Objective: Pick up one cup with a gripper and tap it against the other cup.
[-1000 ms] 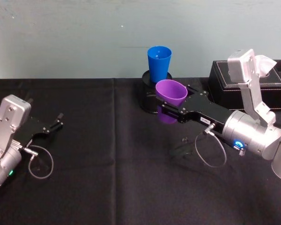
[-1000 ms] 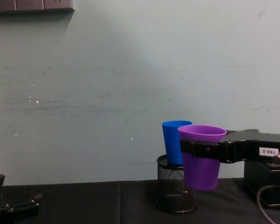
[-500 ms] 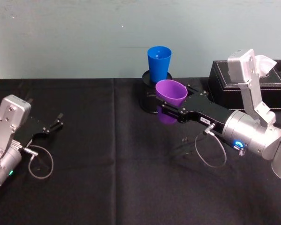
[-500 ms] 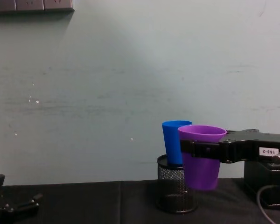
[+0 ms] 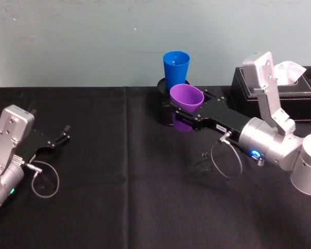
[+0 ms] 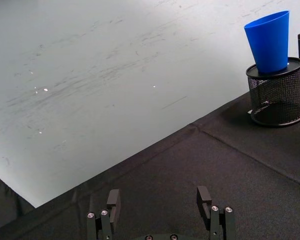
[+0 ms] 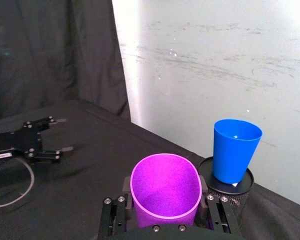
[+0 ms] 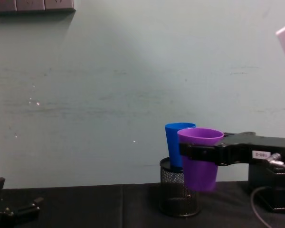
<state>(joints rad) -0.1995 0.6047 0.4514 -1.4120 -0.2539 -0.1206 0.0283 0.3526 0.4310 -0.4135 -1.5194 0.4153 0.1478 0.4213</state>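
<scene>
purple cup | moved back and leftward, nearer blue cup (right gripper carrying it)

Right gripper holds purple cup (lifted) overlapping blue cup

Count was 2 cups total: 1 purple cup, 1 blue cup. There was 1 black mesh pen holder. 2 end effectors: left end effector and right end effector, 1 per arm. 1 black box had 1 white tissue in it. 1 counter, 1 black cloth on it.
</scene>
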